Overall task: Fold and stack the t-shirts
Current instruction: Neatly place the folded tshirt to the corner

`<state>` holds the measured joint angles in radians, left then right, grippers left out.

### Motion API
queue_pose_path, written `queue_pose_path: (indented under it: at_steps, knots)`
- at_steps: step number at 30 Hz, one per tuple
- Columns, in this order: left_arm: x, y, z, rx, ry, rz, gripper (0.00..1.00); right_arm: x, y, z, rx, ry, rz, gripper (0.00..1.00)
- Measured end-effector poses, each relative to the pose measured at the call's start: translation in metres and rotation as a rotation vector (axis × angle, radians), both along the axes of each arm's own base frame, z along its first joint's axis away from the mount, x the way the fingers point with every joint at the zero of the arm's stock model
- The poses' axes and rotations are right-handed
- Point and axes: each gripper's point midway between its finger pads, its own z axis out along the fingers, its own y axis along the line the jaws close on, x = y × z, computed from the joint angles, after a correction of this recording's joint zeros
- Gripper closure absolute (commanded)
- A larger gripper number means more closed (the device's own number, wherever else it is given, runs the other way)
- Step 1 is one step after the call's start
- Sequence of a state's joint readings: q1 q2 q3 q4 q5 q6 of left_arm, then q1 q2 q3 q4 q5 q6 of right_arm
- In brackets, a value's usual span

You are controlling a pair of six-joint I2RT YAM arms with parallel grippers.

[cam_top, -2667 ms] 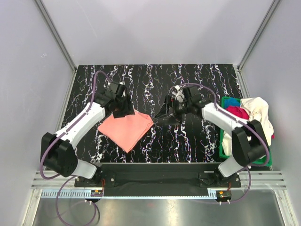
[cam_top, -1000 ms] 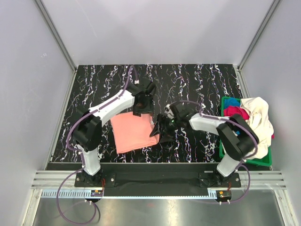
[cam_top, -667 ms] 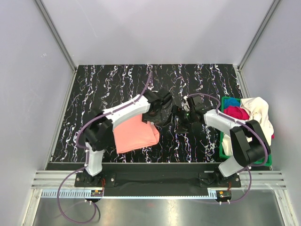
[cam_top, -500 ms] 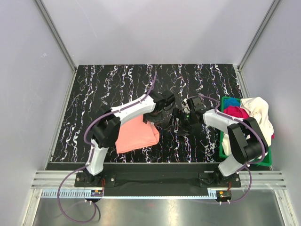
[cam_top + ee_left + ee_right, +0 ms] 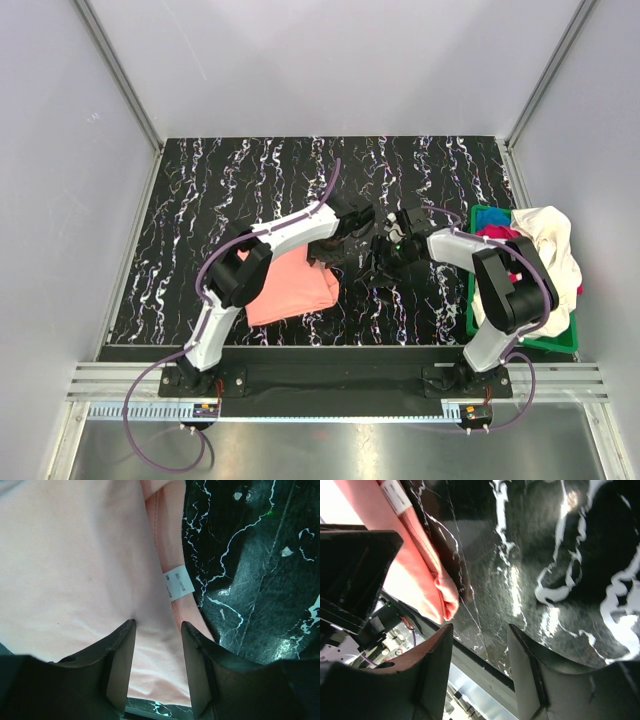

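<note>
The salmon-pink t-shirt [image 5: 288, 285] lies folded on the black marbled table, left of centre. Its white neck label [image 5: 179, 584] shows at its right edge. My left gripper [image 5: 345, 246] is open and empty, its fingers [image 5: 115, 655] low over the shirt's right edge [image 5: 80, 570]. My right gripper [image 5: 385, 255] is open and empty just right of that edge, above bare table. The shirt's folded edge [image 5: 422, 577] and the label [image 5: 395, 492] lie to its left. A cream-white shirt [image 5: 548, 235] and a magenta shirt [image 5: 505, 238] sit in the basket. The blue shirt is hard to make out.
The green plastic basket [image 5: 480, 212] stands at the table's right edge, piled with shirts that hang over its rim. The two grippers are close together near the table's centre. The table's front edge [image 5: 485, 665] is well clear of my right gripper.
The pink shirt has gone from a wide diamond to a narrower folded shape further right. My left gripper has crossed to its right edge. My right gripper has come in beside it.
</note>
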<state>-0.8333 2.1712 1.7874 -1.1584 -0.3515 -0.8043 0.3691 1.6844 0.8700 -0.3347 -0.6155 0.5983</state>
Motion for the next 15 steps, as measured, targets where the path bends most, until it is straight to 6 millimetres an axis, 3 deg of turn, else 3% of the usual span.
queue_pose_path:
  at_steps: [3, 5, 7, 10, 15]
  knots:
    - [0.001, 0.001, -0.003, 0.000, 0.006, -0.002, 0.61, 0.005, 0.005, 0.000, 0.018, 0.008, 0.007, 0.56]
    - [0.003, 0.001, -0.004, -0.004, 0.005, -0.005, 0.71, 0.012, 0.010, 0.003, 0.041, 0.007, 0.009, 0.64]
    - [0.005, 0.003, -0.007, -0.010, 0.008, -0.005, 0.87, 0.020, 0.015, 0.007, 0.064, 0.001, 0.010, 0.80]
    - [0.007, 0.006, -0.010, -0.015, 0.018, -0.009, 1.00, 0.032, 0.024, 0.014, 0.110, -0.006, 0.013, 0.92]
    - [0.012, 0.007, -0.007, -0.034, 0.009, -0.008, 1.00, 0.050, 0.042, 0.017, 0.197, 0.008, 0.021, 0.98]
